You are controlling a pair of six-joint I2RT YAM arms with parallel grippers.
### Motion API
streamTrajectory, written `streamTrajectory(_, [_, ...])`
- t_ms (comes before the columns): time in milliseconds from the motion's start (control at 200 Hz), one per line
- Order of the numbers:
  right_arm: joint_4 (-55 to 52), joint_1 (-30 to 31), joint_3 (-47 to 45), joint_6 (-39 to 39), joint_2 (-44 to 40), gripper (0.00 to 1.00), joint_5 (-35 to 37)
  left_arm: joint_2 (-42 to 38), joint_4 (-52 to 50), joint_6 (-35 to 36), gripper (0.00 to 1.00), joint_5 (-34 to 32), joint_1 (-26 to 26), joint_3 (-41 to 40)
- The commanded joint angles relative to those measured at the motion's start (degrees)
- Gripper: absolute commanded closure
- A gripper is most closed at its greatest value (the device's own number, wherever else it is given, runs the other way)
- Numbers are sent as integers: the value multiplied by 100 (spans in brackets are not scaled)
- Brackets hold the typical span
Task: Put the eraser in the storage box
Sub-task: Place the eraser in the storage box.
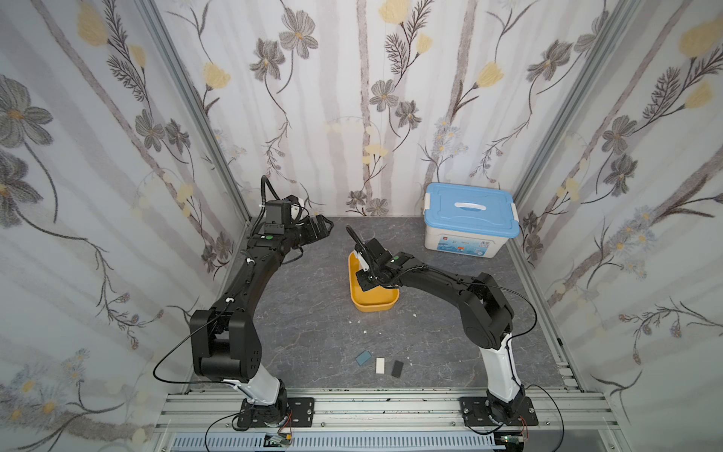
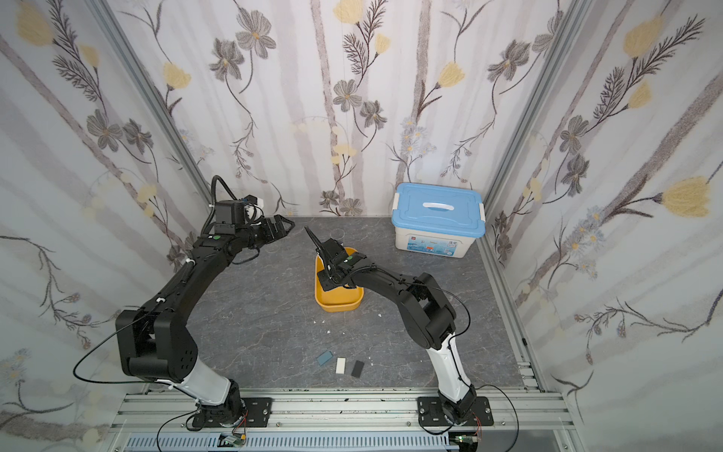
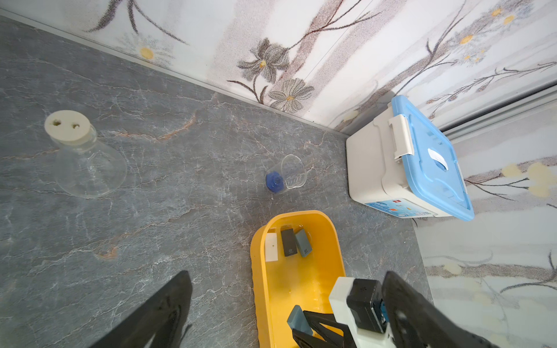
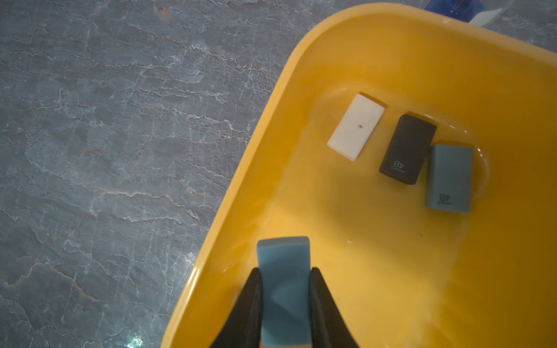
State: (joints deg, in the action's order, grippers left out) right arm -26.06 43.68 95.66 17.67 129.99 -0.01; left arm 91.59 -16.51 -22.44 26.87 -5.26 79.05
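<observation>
- The blue-grey eraser (image 4: 283, 256), a smooth block, is pinched by the right tool (image 4: 284, 272) over the glossy yellow storage box (image 4: 376, 265), near its rim.
- Inside lie a white eraser (image 4: 355, 126), a black eraser (image 4: 407, 149) and a loose blue-grey eraser (image 4: 450, 177), the last two marked "4B".
- The left tool (image 1: 324, 229) hangs spread wide, well apart, over the marbled grey desk (image 4: 105, 150).

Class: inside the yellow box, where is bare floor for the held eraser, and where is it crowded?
Bare: storage box floor between the right gripper's held eraser and the white eraser. Crowded: beside that, the black eraser and blue-grey eraser lie close.
</observation>
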Motion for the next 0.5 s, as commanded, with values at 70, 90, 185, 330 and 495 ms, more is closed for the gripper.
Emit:
streamTrajectory(70, [58,-139,213,81,248,74,115,58,289,52,0,123,-2,-3])
streamTrajectory(90, [57,-148,229,95,287,75,115,72,303,46,0,132,-8,1])
streamTrajectory(185, [50,-183,340,105,431,75,103,109,324,36,0,152,-2,-2])
streamTrajectory(330, [-8,-192,534,96,635,74,80,122,346,37,0,143,-2,23])
streamTrajectory(495, [-126,-193,784,87,890,74,81,154,347,25,0,134,-2,39])
